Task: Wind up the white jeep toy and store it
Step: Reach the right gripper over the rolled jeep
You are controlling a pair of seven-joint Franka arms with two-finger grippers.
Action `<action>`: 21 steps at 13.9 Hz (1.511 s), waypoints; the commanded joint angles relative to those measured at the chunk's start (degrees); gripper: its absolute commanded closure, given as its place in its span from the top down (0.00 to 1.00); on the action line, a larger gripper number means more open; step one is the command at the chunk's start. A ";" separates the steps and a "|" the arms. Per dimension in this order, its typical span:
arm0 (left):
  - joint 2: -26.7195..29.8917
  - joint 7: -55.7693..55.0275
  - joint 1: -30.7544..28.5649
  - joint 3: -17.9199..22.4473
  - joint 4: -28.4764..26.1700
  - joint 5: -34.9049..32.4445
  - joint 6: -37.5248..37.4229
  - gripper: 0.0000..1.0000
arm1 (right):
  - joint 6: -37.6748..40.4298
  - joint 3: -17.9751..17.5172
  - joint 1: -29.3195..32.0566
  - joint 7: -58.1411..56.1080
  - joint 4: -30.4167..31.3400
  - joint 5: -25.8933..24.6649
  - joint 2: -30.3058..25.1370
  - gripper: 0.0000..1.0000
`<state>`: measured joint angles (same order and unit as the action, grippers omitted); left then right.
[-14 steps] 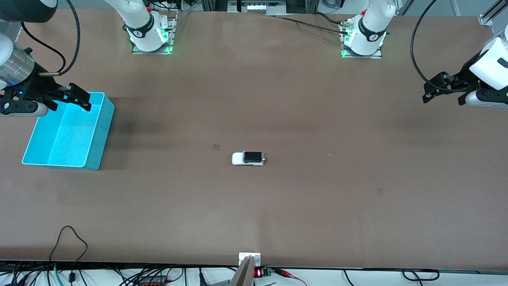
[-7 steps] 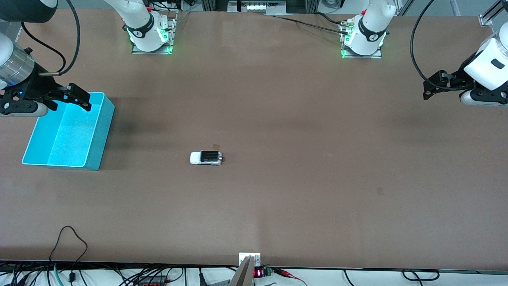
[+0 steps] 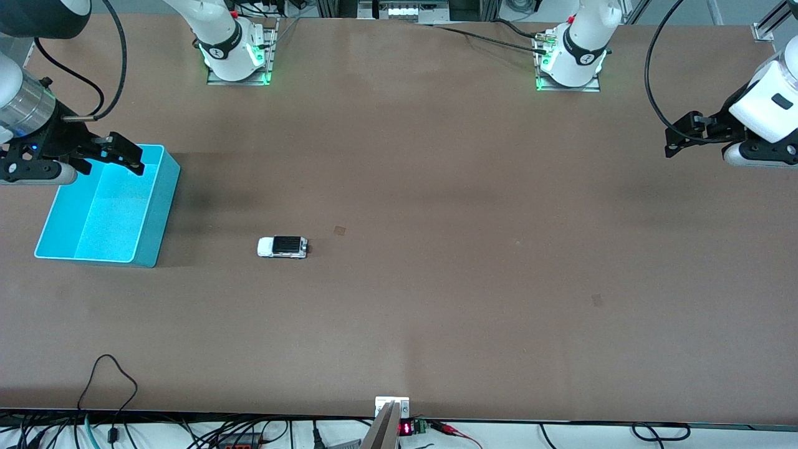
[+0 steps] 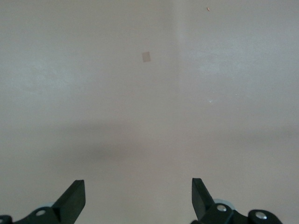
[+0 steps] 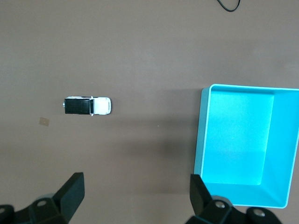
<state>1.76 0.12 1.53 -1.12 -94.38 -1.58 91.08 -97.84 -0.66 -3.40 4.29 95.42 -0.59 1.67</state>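
The white jeep toy stands on the bare table on its wheels, its white nose toward the turquoise bin, a short way from it. In the right wrist view the jeep lies apart from the bin. My right gripper hangs open and empty over the bin's edge farthest from the front camera; its fingers frame bare table. My left gripper waits open and empty above the table at the left arm's end, and its own view of the gripper holds only table.
A small tan patch is stuck to the table beside the jeep, toward the left arm's end. The bin has nothing in it. Cables run along the table edge nearest the front camera. The arm bases stand along the table's back edge.
The jeep has rolled across the table toward the right arm's end, nearing the bin. The left gripper shifted slightly early on; the right gripper has barely moved.
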 commanded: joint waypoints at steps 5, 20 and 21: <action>-0.79 -0.73 0.41 -0.20 2.01 -1.06 -1.78 1.00 | 0.19 -0.13 0.15 -18.20 -0.14 0.59 3.59 1.00; -0.79 -0.82 0.76 -0.29 2.01 -0.97 -2.05 1.00 | -18.15 -0.31 -12.16 -70.37 1.43 0.68 23.55 1.00; -0.79 -0.91 0.76 -0.29 2.01 -0.97 -2.13 1.00 | -21.75 -0.31 -12.16 -71.95 3.09 0.68 23.91 1.00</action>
<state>1.72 0.11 1.75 -1.31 -94.16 -1.58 90.29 -115.05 -1.39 -15.28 -63.81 96.31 -0.47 25.41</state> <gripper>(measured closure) 0.000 0.000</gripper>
